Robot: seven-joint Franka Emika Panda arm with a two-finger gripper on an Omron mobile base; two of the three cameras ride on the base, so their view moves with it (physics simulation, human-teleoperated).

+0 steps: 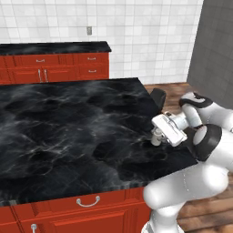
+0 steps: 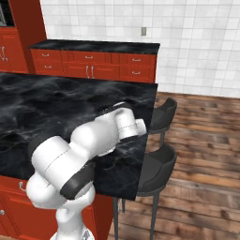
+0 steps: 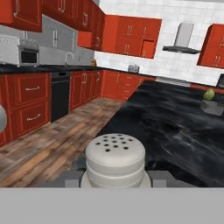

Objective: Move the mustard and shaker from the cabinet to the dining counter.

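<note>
The shaker (image 3: 115, 159), a pale grey cylinder with a holed cap, sits between the fingers of my gripper (image 3: 115, 177), which is shut on it. In the left base view the gripper (image 1: 156, 138) hangs low over the right edge of the dining counter (image 1: 68, 123), whose top is black veined marble; I cannot tell whether the shaker touches it. My arm hides the hand in the right base view, above the same dining counter (image 2: 47, 108). Red wall cabinets (image 3: 131, 35) hang far off across the kitchen. The mustard is out of view.
Two dark stools (image 2: 161, 117) (image 2: 157, 171) stand along the island's right side. A narrower black counter on red drawers (image 1: 54, 48) runs along the tiled back wall. A green fruit in a grey bowl (image 3: 211, 99) rests on the island's far end.
</note>
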